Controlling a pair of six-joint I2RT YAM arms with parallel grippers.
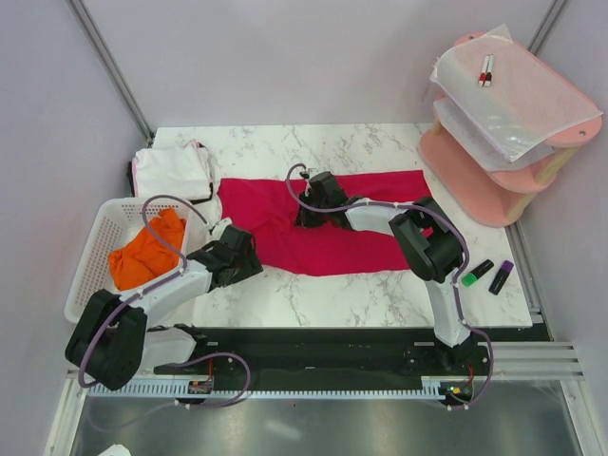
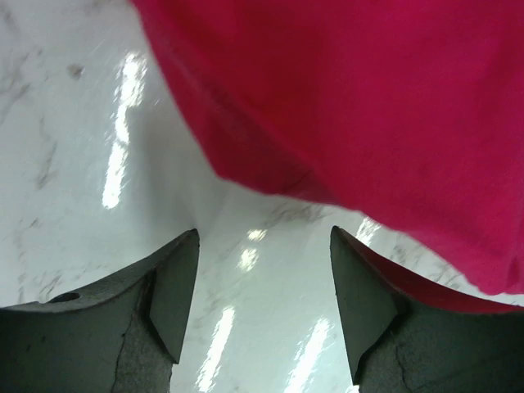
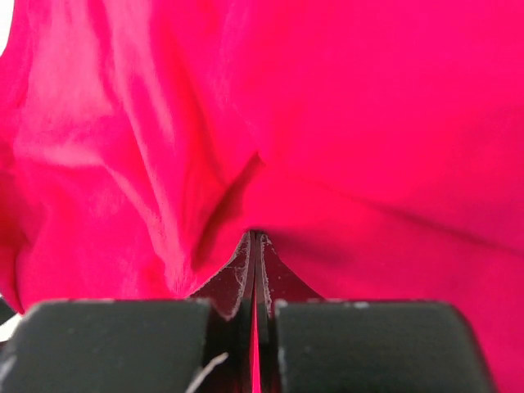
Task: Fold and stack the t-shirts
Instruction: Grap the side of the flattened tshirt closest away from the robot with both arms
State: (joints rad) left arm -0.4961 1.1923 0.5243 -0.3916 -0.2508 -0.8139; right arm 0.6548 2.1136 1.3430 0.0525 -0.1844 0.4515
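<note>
While right gripper [image 3: 255,239] pinches crimson t-shirt [image 1: 323,249] | left gripper [image 2: 264,246] agape beside its edge

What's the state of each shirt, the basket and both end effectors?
crimson-red t-shirt: laid out across the table
white t-shirt: piled at the far-left table corner
orange t-shirt: crumpled in the mesh basket
mesh basket: upright
left end effector: open, over bare table beside the crimson-red t-shirt
right end effector: shut on a fold of the crimson-red t-shirt
</note>
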